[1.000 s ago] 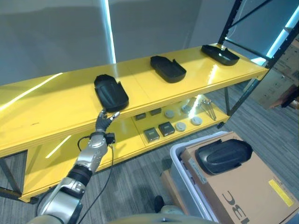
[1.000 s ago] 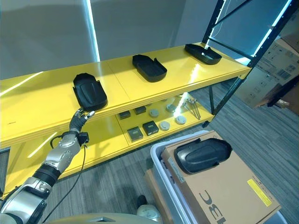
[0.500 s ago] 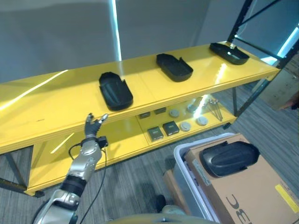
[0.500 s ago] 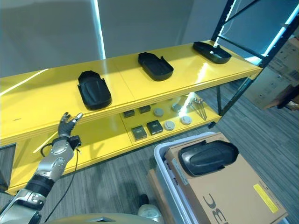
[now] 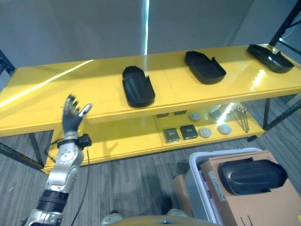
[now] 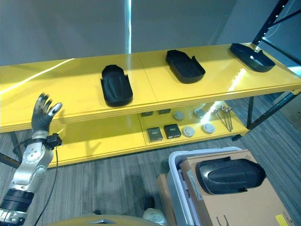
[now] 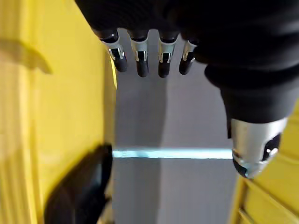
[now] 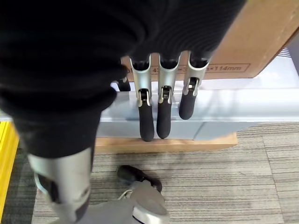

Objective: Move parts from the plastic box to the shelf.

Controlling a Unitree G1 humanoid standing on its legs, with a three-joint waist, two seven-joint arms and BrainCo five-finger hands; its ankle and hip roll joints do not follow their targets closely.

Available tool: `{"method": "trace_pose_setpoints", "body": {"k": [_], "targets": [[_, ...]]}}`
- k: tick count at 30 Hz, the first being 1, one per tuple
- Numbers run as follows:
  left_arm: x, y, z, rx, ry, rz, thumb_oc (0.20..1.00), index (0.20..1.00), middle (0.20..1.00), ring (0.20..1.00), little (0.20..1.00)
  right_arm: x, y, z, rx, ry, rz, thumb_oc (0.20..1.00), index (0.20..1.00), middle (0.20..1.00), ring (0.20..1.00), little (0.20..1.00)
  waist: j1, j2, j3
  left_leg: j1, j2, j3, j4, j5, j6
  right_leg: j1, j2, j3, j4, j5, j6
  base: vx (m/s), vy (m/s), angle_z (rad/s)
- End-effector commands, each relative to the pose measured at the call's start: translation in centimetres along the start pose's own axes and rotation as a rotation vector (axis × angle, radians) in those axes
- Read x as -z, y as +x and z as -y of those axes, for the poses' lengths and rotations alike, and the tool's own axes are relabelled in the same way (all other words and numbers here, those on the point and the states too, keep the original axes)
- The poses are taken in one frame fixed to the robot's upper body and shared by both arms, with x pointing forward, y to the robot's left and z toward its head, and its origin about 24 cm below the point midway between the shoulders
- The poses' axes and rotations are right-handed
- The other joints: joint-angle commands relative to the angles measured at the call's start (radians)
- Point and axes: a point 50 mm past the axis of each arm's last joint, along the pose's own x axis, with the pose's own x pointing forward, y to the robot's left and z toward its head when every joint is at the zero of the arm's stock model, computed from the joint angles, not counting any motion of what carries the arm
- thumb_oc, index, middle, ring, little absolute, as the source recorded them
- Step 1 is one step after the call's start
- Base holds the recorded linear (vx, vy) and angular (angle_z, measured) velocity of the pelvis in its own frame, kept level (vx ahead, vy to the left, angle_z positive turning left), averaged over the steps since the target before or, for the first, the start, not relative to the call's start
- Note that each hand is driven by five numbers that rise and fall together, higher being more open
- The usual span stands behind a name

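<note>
Part in box: a black moulded part (image 5: 251, 176) lies at the lower right of the left eye view, on a brown cardboard box (image 5: 277, 207) inside the grey plastic box (image 5: 194, 169).
Handling, judged: it looks like stiff, hollow plastic, so probably light and not fragile; the smooth, rounded shell may slip, so a hold across its narrower width or along a rim looks safest.
Shape and finish: elongated, domed, matte black with a faint sheen; one end is blunt and the other more tapered.
Parts on shelf: three like parts sit on the top board of the yellow shelf (image 5: 42, 101), well apart from each other: the nearest part (image 5: 138, 86) at centre, a middle part (image 5: 204, 67) right of centre, and a far part (image 5: 270, 51) at the upper right. These lie hollow side up, showing raised rims.
Shelf: glossy yellow boards with dark metal uprights; the lower board (image 5: 131, 139) holds small square and round pieces (image 5: 195, 132).
Left hand (image 5: 72, 115): raised at the left of the frame before the shelf edge, fingers spread and straight, holding nothing.
Right hand (image 8: 161, 112): in its wrist view the fingers hang relaxed and empty beside the box wall, above grey carpet (image 8: 233, 186).
Progress, judged: one part remains to move.
</note>
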Motion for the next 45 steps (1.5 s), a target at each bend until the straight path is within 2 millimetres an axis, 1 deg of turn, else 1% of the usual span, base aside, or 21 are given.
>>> {"method": "trace_pose_setpoints", "body": {"k": [1, 2, 3, 4, 6, 7, 9, 13, 15, 17, 22, 24, 26, 27, 30, 34, 39, 43, 45], "targets": [[-1.4, 0.5, 2.2, 0.257, -0.022, 0.079, 0.636, 0.636, 0.636, 0.636, 0.636, -2.3, 0.4, -0.3, -0.007, -0.026, 0.078, 1.000, 1.000, 1.000, 1.000, 1.000, -0.024, -0.008, -0.004, -0.088, 0.030, -0.047, 0.138, -0.087, 0.033, 0.021, -0.079, 0.017, 0.082, -0.112, 0.080, 0.00, 0.000, 0.00], [-1.7, -0.3, 4.3, 0.467, -0.071, 0.093, 0.200, 0.200, 0.200, 0.200, 0.200, -2.8, 0.5, -0.2, -0.006, -0.034, 0.089, 1.000, 1.000, 1.000, 1.000, 1.000, -0.026, -0.006, -0.006, -0.085, 0.028, -0.042, 0.132, -0.085, 0.034, 0.021, -0.079, 0.021, 0.078, -0.110, 0.083, 0.00, 0.000, 0.00], [-1.7, -0.3, 4.5, 0.476, -0.071, 0.091, 0.200, 0.200, 0.200, 0.200, 0.200, -2.8, 0.5, -0.2, -0.006, -0.035, 0.090, 1.000, 1.000, 1.000, 1.000, 1.000, -0.026, -0.006, -0.008, -0.087, 0.027, -0.041, 0.130, -0.082, 0.034, 0.018, -0.079, 0.021, 0.078, -0.109, 0.083, 0.00, 0.000, 0.00], [-1.9, -0.7, 5.3, 0.538, -0.087, 0.101, 0.200, 0.200, 0.200, 0.200, 0.200, -3.0, 0.6, -0.2, -0.004, -0.042, 0.094, 1.000, 1.000, 1.000, 1.000, 1.000, -0.029, -0.004, -0.010, -0.087, 0.027, -0.038, 0.129, -0.080, 0.034, 0.016, -0.080, 0.023, 0.077, -0.108, 0.085, 0.00, 0.000, 0.00], [-1.9, -1.3, 6.2, 0.625, -0.116, 0.093, 0.200, 0.200, 0.200, 0.200, 0.200, -3.2, 0.6, 0.0, -0.002, -0.052, 0.098, 1.000, 1.000, 1.000, 1.000, 1.000, -0.034, -0.003, -0.011, -0.087, 0.027, -0.033, 0.127, -0.078, 0.033, 0.013, -0.081, 0.027, 0.076, -0.105, 0.088, 0.00, 0.022, -0.05], [-1.6, -1.7, 6.8, 0.670, -0.151, 0.058, 0.200, 0.200, 0.200, 0.200, 0.200, -3.1, 0.6, 0.2, 0.001, -0.062, 0.095, 1.000, 1.000, 1.000, 1.000, 1.000, -0.039, -0.003, -0.013, -0.086, 0.027, -0.027, 0.124, -0.077, 0.033, 0.011, -0.081, 0.029, 0.073, -0.103, 0.092, 0.00, 0.015, -0.05], [-1.4, -1.9, 6.9, 0.672, -0.129, 0.046, 0.200, 0.200, 0.200, 0.200, 0.200, -2.9, 0.6, 0.4, 0.004, -0.070, 0.093, 1.000, 1.000, 1.000, 1.000, 1.000, -0.044, -0.003, -0.013, -0.084, 0.028, -0.022, 0.123, -0.076, 0.033, 0.010, -0.081, 0.030, 0.071, -0.101, 0.093, 0.00, 0.000, 0.00], [0.2, -2.0, 6.1, 0.584, -0.115, -0.048, 0.200, 0.200, 0.200, 0.200, 0.200, -2.3, 0.5, 0.8, 0.008, -0.084, 0.082, 1.000, 1.000, 1.000, 1.000, 1.000, -0.053, -0.005, -0.012, -0.075, 0.030, -0.014, 0.120, -0.079, 0.032, 0.013, -0.079, 0.033, 0.067, -0.099, 0.096, 0.01, 0.006, -0.04], [1.7, -2.1, 5.1, 0.522, -0.083, -0.096, 0.200, 0.200, 0.200, 0.200, 0.200, -1.8, 0.4, 0.8, 0.007, -0.084, 0.076, 1.000, 1.000, 1.000, 1.000, 1.000, -0.058, -0.009, -0.012, -0.073, 0.030, -0.011, 0.119, -0.081, 0.035, 0.009, -0.077, 0.040, 0.069, -0.100, 0.095, 0.02, 0.000, -0.07], [2.3, -2.1, 4.7, 0.479, -0.044, -0.094, 0.200, 0.200, 0.200, 0.200, 0.200, -1.6, 0.4, 0.7, 0.002, -0.088, 0.074, 1.000, 1.000, 1.000, 1.000, 1.000, -0.061, -0.013, -0.011, -0.073, 0.031, -0.011, 0.122, -0.083, 0.036, 0.005, -0.075, 0.045, 0.073, -0.101, 0.094, 0.02, -0.006, -0.07], [3.6, -1.0, 4.3, 0.355, 0.003, -0.103, 0.200, 0.200, 0.200, 0.200, 0.200, -1.5, 0.3, 0.0, -0.016, -0.100, 0.079, 1.000, 1.000, 1.000, 1.000, 1.000, -0.075, -0.024, -0.008, -0.071, 0.033, -0.006, 0.128, -0.088, 0.040, 0.000, -0.072, 0.055, 0.081, -0.103, 0.093, 0.04, -0.026, -0.05], [4.0, -0.3, 4.4, 0.308, 0.009, -0.104, 0.200, 0.200, 0.200, 0.200, 0.200, -1.5, 0.2, -0.3, -0.028, -0.107, 0.085, 1.000, 1.000, 1.000, 1.000, 1.000, -0.087, -0.031, -0.008, -0.071, 0.037, 0.000, 0.132, -0.090, 0.041, -0.004, -0.070, 0.061, 0.085, -0.103, 0.093, 0.04, -0.050, -0.01], [4.1, 0.2, 4.6, 0.296, 0.007, -0.100, 0.200, 0.200, 0.200, 0.200, 0.200, -1.6, 0.2, -0.5, -0.032, -0.109, 0.088, 1.000, 1.000, 1.000, 1.000, 1.000, -0.092, -0.033, -0.008, -0.071, 0.039, 0.004, 0.134, -0.091, 0.041, -0.007, -0.070, 0.064, 0.087, -0.104, 0.094, 0.04, -0.051, -0.03], [4.0, 1.0, 5.2, 0.286, 0.014, -0.077, 0.200, 0.200, 0.200, 0.200, 0.200, -1.8, 0.1, -0.7, -0.039, -0.110, 0.099, 1.000, 1.000, 1.000, 1.000, 1.000, -0.104, -0.038, -0.005, -0.073, 0.043, 0.010, 0.140, -0.093, 0.041, -0.012, -0.067, 0.070, 0.092, -0.105, 0.092, 0.04, -0.073, -0.07], [3.6, 2.2, 6.3, 0.289, 0.010, -0.053, 0.200, 0.200, 0.200, 0.200, 0.200, -2.2, 0.1, -0.9, -0.048, -0.117, 0.117, 1.000, 1.000, 1.000, 1.000, 1.000, -0.122, -0.041, 0.000, -0.080, 0.050, 0.019, 0.146, -0.093, 0.041, -0.026, -0.063, 0.080, 0.105, -0.109, 0.092, 0.02, -0.060, -0.10], [3.0, 3.4, 7.9, 0.304, -0.002, -0.029, 0.200, 0.200, 0.200, 0.200, 0.200, -2.5, 0.0, -1.0, -0.053, -0.094, 0.143, 1.000, 1.000, 1.000, 1.000, 1.000, -0.144, -0.043, 0.007, -0.089, 0.060, 0.032, 0.156, -0.092, 0.039, -0.040, -0.058, 0.091, 0.116, -0.112, 0.090, 0.02, -0.052, -0.10], [2.7, 4.0, 9.0, 0.302, -0.009, -0.031, 0.200, 0.200, 0.200, 0.200, 0.200, -3.2, 0.0, -1.1, -0.068, -0.085, 0.165, 1.000, 1.000, 1.000, 1.000, 1.000, -0.160, -0.044, 0.012, -0.097, 0.067, 0.041, 0.165, -0.092, 0.037, -0.051, -0.054, 0.101, 0.122, -0.114, 0.089, 0.02, -0.029, -0.03], [3.1, 4.1, 9.2, 0.283, 0.014, -0.044, 0.200, 0.200, 0.200, 0.200, 0.200, -3.2, -0.1, -1.2, -0.083, -0.100, 0.166, 1.000, 1.000, 1.000, 1.000, 1.000, -0.171, -0.044, 0.014, -0.098, 0.071, 0.047, 0.171, -0.093, 0.036, -0.053, -0.051, 0.107, 0.125, -0.117, 0.087, 0.04, -0.020, -0.11], [3.7, 4.4, 8.7, 0.240, 0.052, -0.057, 0.200, 0.200, 0.200, 0.200, 0.200, -3.0, -0.1, -1.3, -0.089, -0.114, 0.159, 1.000, 1.000, 1.000, 1.000, 1.000, -0.177, -0.043, 0.018, -0.105, 0.077, 0.051, 0.181, -0.094, 0.034, -0.058, -0.049, 0.112, 0.131, -0.119, 0.086, 0.05, -0.026, -0.08]]}}
